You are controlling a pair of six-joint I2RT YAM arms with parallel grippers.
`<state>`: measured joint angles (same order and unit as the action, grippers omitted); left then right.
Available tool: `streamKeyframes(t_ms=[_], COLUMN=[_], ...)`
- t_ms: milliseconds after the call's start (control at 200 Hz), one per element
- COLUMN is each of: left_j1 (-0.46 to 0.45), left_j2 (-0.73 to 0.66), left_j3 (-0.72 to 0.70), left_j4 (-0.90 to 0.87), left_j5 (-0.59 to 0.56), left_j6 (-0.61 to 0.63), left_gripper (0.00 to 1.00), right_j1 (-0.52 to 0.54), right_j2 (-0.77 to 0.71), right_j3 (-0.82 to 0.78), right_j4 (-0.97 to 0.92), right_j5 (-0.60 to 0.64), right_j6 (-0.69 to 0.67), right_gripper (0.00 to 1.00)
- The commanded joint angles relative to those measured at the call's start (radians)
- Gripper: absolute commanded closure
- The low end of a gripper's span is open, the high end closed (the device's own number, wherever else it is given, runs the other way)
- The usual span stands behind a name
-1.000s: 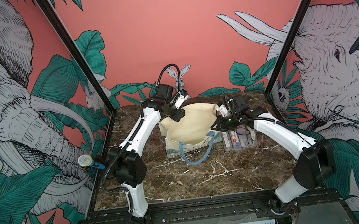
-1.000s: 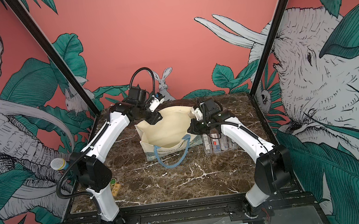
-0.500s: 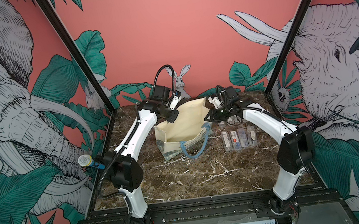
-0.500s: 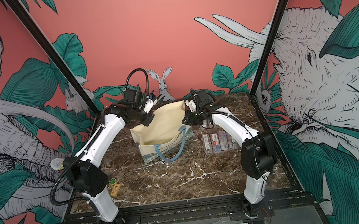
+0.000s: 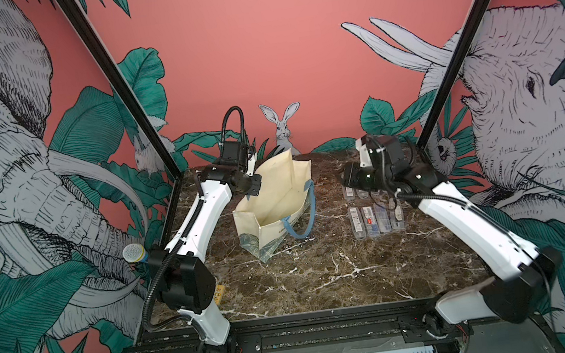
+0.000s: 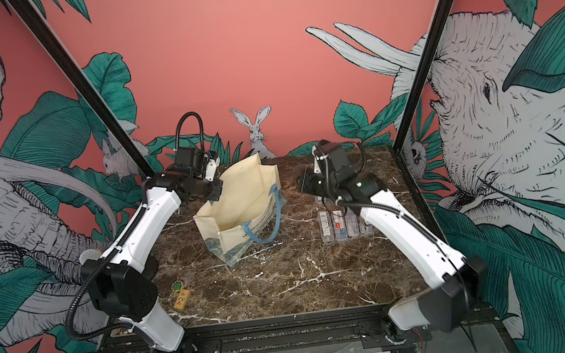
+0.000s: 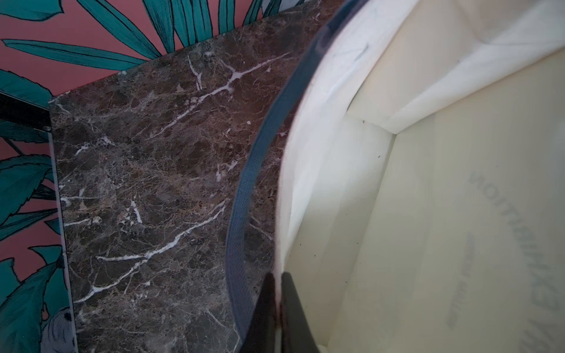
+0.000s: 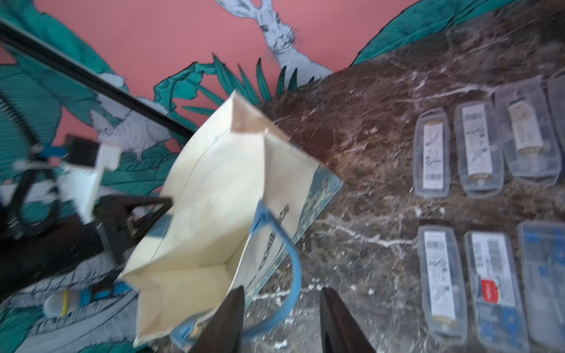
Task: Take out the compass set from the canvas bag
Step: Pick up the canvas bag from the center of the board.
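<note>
The cream canvas bag [image 5: 273, 201] [image 6: 240, 205] stands open on the marble table, its mouth facing the camera. My left gripper [image 5: 251, 189] [image 7: 276, 276] is shut on the bag's left rim, beside a blue strap [image 7: 244, 189]. In the left wrist view the bag [image 7: 428, 214] holds nothing that I can see. My right gripper [image 5: 344, 178] [image 8: 282, 290] hangs open and empty to the right of the bag [image 8: 214, 198], apart from it. Several clear compass set cases [image 5: 375, 219] [image 6: 341, 227] [image 8: 434, 152] lie in rows on the table under the right arm.
A microphone [image 5: 133, 252] sticks out at the table's left edge. A small yellow tag [image 6: 181, 298] lies near the left arm's base. Black frame posts [image 5: 121, 91] rise at both back corners, with painted walls close behind.
My right gripper has let go of the bag's right rim, opened and drawn back to the right. The bag has swung left with my left gripper, which has shut on its rim.
</note>
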<state>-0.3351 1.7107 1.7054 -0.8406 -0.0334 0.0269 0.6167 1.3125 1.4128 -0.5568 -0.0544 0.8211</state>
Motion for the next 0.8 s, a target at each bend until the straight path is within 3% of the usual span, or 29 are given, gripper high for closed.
streamKeyframes(t_ms=[0,145,425,795], left_j1=[-0.003,-0.003,-0.005,-0.003], left_j2=[-0.045,-0.044,-0.068,-0.083], left_j3=[-0.025,-0.038,-0.084,-0.111], left_j4=[0.041,0.050,0.063,0.074], left_j5=[0.025,0.039,0.035,0.042], left_j6=[-0.044,-0.053,-0.051,-0.053], left_gripper=[1.00,1.00,1.00,1.00], right_j1=[0.107,0.181,0.206,0.232], right_j2=[-0.005,0.085,0.279,0.241], right_j3=[-0.077,-0.042,0.015,0.039], right_j4=[0.067,0.094,0.144,0.141], right_j5=[0.207,0.219,0.175,0.252], right_j6=[0.190,0.211,0.207,0.186], right_gripper=[0.58,0.57,0.46,0.44])
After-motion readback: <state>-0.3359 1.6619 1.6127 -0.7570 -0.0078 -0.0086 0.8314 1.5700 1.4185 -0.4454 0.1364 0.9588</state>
